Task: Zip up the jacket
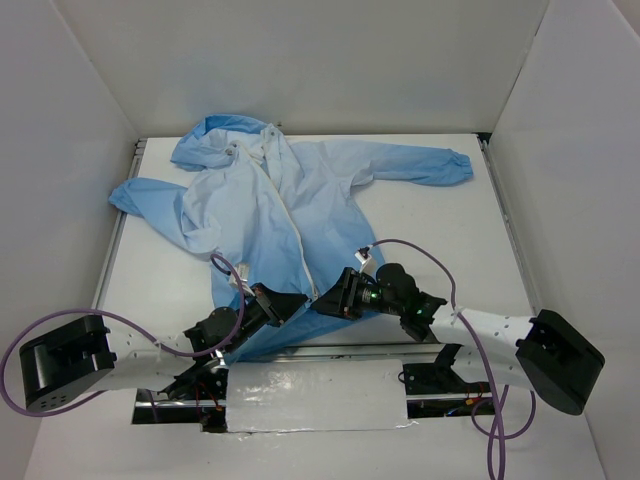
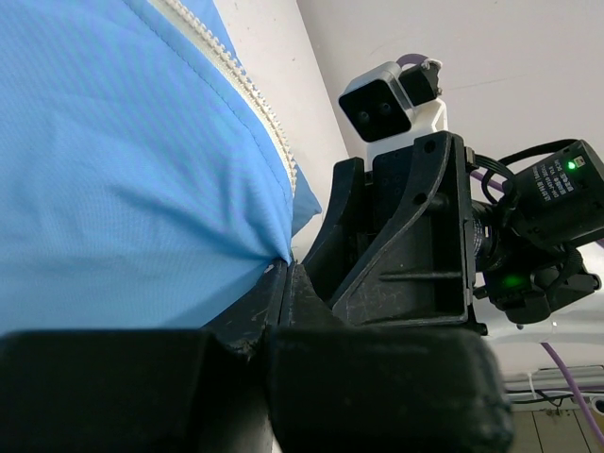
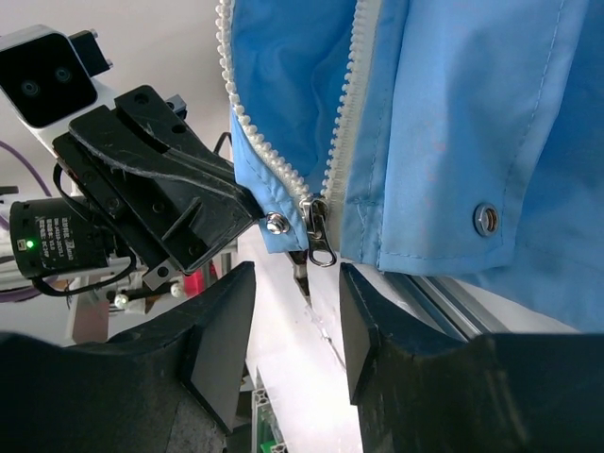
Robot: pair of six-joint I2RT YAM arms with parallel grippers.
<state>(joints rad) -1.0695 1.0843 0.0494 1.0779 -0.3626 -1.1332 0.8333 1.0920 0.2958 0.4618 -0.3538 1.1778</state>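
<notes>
The large light-blue, thin-fabric hooded jacket (image 1: pixel 300 200) is lying spread on the white table (image 1: pixel 430 250), and the left gripper (image 2: pixel 285 272) is clamping its hem corner beside the small metal zipper pull (image 3: pixel 319 238). The right gripper (image 3: pixel 295 274) is hovering just short of that pull, fingers half spread and holding nothing. Grasping the pull seems to be the step in hand, and the next move is calling for a square pinch on the tab, then a draw toward the collar.
</notes>
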